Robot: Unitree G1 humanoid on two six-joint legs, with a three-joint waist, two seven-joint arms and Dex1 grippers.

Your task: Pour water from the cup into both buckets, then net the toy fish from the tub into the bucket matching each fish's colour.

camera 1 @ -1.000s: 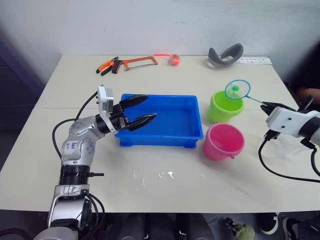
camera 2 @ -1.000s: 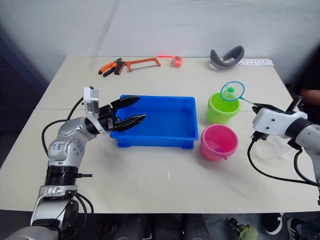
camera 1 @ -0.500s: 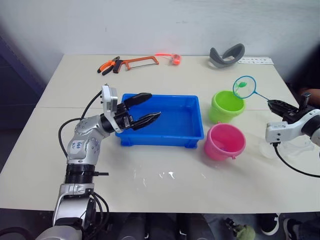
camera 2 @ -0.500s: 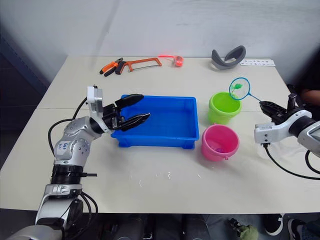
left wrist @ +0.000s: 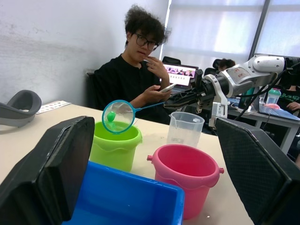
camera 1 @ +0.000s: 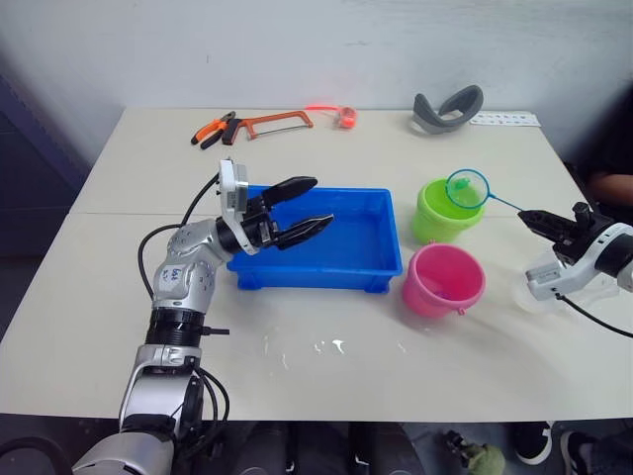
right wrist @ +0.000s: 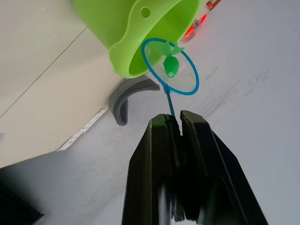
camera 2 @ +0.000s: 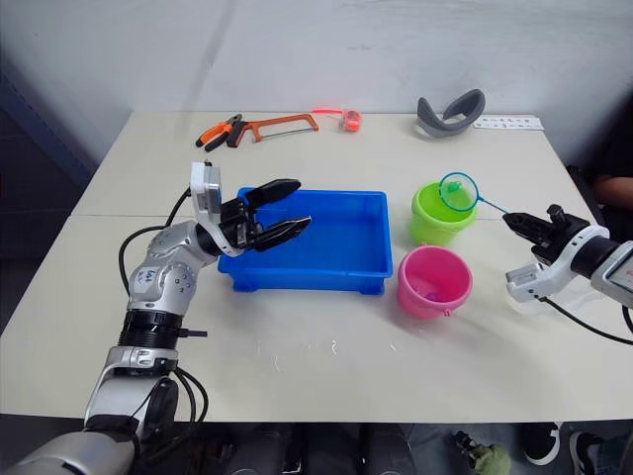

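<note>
Left eye view, starting at the left of the desk (camera 1: 297, 366): the left tool (camera 1: 302, 208) hangs with its two black fingers spread apart and empty over the near-left part of the tub (camera 1: 341, 259). Over the last second that arm has pushed forward and to the right, so the fingers now reach further in over the blue tray than they did. No fish can be made out in the tub from here.

Right of the tub stand the buckets. The pink bucket (camera 1: 442, 280) sits nearer the robot, touching nothing, and the green bucket (camera 1: 442, 211) is just behind it. Something small and dark lies in the bottom of the pink one, too small to name.

The net (camera 1: 465, 188) has changed most. A second ago its hoop was over the green bucket, half a second ago it had swung up and off to the right, and now it is back over the bucket's far-right rim and lower. The green fish (right wrist: 170, 66) is in the mesh, above the mouth of the bucket, not yet dropped.

At the far right, the right tool (camera 1: 541, 218) is clamped on the net's thin handle, fingers pressed together around it. The cup (left wrist: 185, 129) stands on the desk just beside that arm.

By my judgement the pouring is done and this is a colour-matched delivery: the hoop needs tipping so the fish falls in the green bucket.
</note>
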